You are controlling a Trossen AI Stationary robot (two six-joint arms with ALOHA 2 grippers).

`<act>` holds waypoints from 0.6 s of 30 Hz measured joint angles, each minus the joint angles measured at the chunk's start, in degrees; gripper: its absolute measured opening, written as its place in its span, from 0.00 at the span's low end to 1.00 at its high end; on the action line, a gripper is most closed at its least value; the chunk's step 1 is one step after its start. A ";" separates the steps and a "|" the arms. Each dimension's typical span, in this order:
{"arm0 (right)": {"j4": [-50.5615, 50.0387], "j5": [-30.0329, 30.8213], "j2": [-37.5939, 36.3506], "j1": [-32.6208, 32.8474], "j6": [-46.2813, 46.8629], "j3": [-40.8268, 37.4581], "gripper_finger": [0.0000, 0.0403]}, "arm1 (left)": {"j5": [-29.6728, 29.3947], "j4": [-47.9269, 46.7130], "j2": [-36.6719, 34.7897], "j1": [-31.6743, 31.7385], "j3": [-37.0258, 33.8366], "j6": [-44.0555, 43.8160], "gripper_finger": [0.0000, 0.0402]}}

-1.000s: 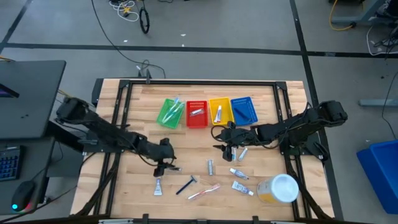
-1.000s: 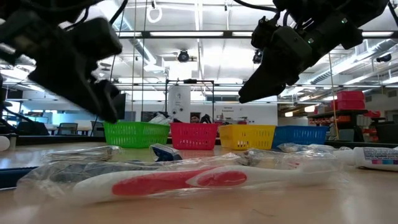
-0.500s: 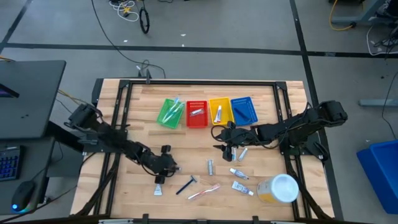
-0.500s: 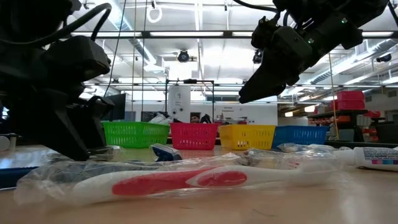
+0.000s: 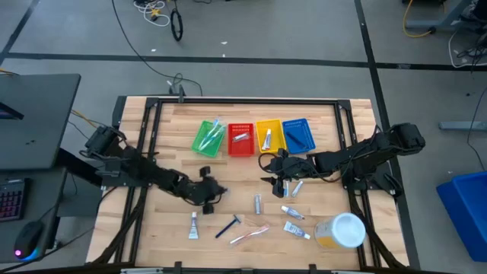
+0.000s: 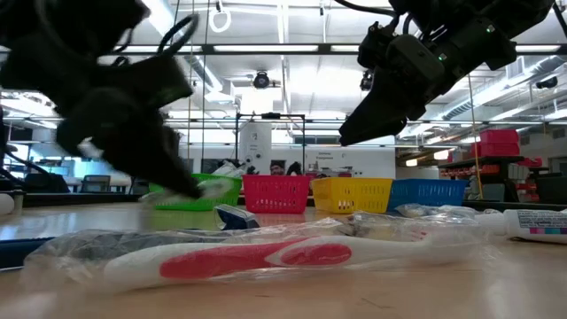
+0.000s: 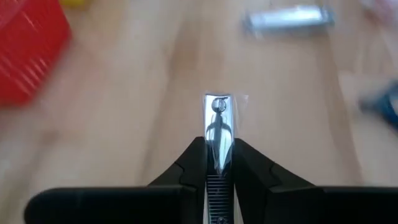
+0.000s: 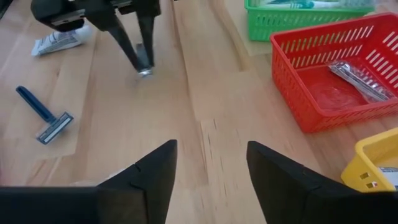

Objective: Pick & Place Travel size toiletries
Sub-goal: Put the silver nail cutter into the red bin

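Travel size toiletries lie on the wooden table: a white-blue tube [image 5: 193,226], a dark blue razor [image 5: 228,226], a wrapped pink toothbrush [image 5: 249,234], a silvery piece [image 5: 257,203] and more tubes [image 5: 291,211]. My left gripper [image 5: 211,193] is at the front left, shut on a narrow silvery nail clipper [image 7: 217,127]. My right gripper [image 5: 277,180] hangs open over the middle of the table, with small tubes [image 5: 297,186] beside it and nothing between its fingers [image 8: 155,171]. My left gripper pinches the silvery clipper by its two long sides [image 7: 218,155] between its two fingers. The clipper lies along the fingers, and its rounded end [image 7: 217,104] sticks out past the fingertips. The fingers slant down from above [image 8: 134,43]. In the low view the clipper [image 6: 208,188] hangs just clear of the table.
Green [image 5: 208,138], red [image 5: 240,138], yellow [image 5: 268,135] and blue [image 5: 298,134] baskets stand in a row at the far middle; the red one holds a silvery wrapped piece [image 8: 357,78]. A large white-lidded yellow jar [image 5: 340,231] stands at the front right.
My left gripper has dropped to the table at the front left, shut on the silvery clipper, then risen with it and gone a little toward the table's right and far side. The clipper is now lifted off the wood. My right gripper has kept still.
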 joint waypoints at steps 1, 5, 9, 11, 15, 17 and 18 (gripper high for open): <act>0.05 0.01 0.00 -0.02 0.01 0.00 0.50 | 0.29 -0.16 0.00 1.54 0.94 1.42 0.15; 0.87 -0.01 0.00 0.00 0.02 0.00 0.49 | 1.94 -0.61 -0.03 9.42 6.11 6.55 0.15; 1.27 -0.01 0.00 -0.02 0.02 0.00 0.48 | 1.31 -5.91 -0.04 17.84 12.79 11.82 0.15; 1.27 -0.04 0.00 0.00 0.02 0.00 0.48 | 1.42 -9.35 -0.04 22.06 16.43 11.80 0.15; 1.54 -0.04 0.13 -0.02 0.02 0.00 0.47 | 7.28 -15.37 0.44 29.77 21.66 11.02 0.15; 1.72 -0.06 0.13 0.00 0.02 0.00 0.47 | 10.30 -14.63 0.44 32.26 22.59 12.48 0.15; 1.72 -0.06 0.13 0.00 0.02 0.00 0.47 | 10.99 -14.10 0.40 33.07 22.61 12.76 0.15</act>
